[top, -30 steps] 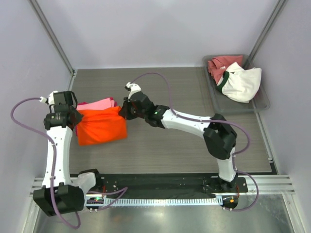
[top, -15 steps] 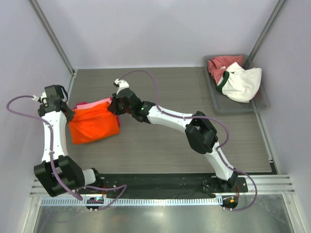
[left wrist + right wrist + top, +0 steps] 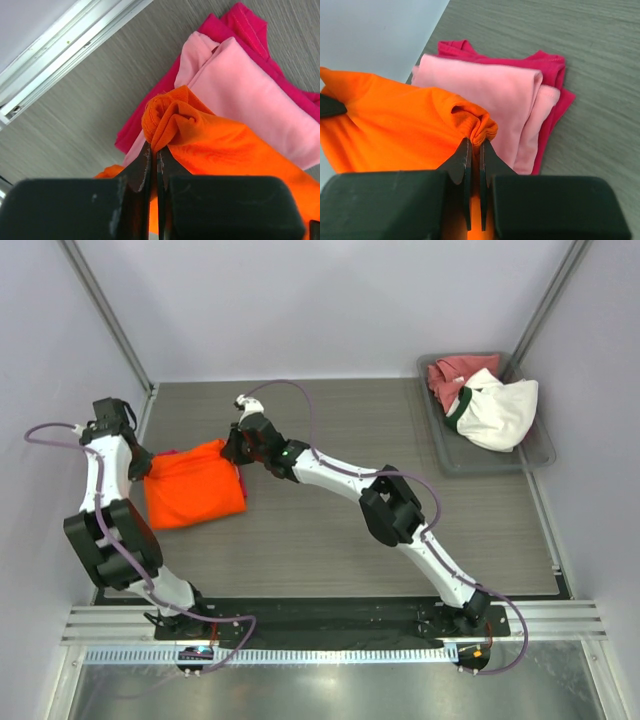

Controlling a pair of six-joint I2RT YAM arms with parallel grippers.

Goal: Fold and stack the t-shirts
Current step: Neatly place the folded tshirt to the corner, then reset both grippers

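Note:
The bright orange t-shirt point(image 3: 195, 498) hangs folded from both grippers at the left of the table, over a stack of a light pink t-shirt point(image 3: 245, 90) on a magenta t-shirt point(image 3: 250, 25). My left gripper point(image 3: 143, 466) is shut on the orange shirt's far left corner point(image 3: 165, 117). My right gripper point(image 3: 233, 448) is shut on its far right corner point(image 3: 480, 125). In the right wrist view the pink shirt point(image 3: 490, 85) and the magenta shirt point(image 3: 540, 60) show beyond the orange cloth point(image 3: 395, 125). From above only a sliver of pink point(image 3: 165, 453) shows.
A grey tray point(image 3: 540, 455) at the back right holds a crumpled dusty rose-red t-shirt point(image 3: 455, 370) and a white t-shirt with a dark green collar point(image 3: 500, 410). The left wall and its metal rail point(image 3: 75, 35) run close beside the stack.
Both grippers carried the orange t-shirt left and toward the back, over the pink and magenta stack. It now covers most of that stack. Both grips held.

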